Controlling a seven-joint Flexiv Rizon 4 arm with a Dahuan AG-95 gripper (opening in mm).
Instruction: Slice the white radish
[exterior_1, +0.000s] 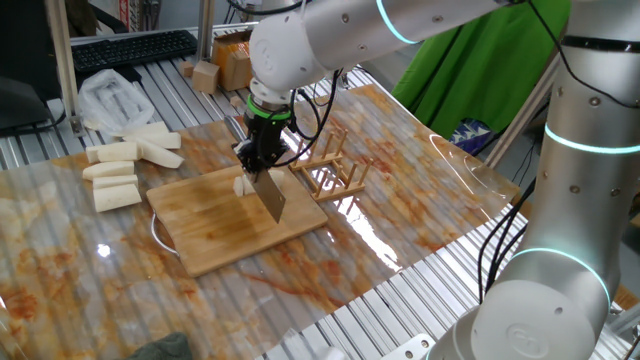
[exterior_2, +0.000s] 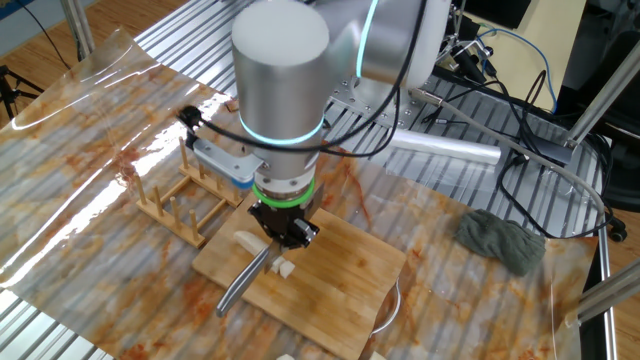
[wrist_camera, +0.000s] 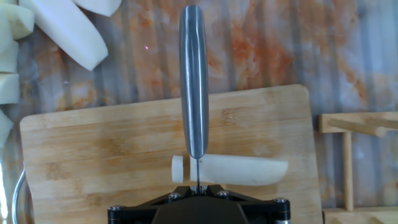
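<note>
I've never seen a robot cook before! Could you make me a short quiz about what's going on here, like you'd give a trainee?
1. True or false: the gripper holds a knife over the white radish.
2. What does the white radish lie on? A) the wooden rack B) the cutting board C) the plastic bag
3. Fill in: in the hand view, a small ____ already lies apart at the radish's left end.

Key
1. True; its blade sits across the radish.
2. B.
3. slice.
</note>
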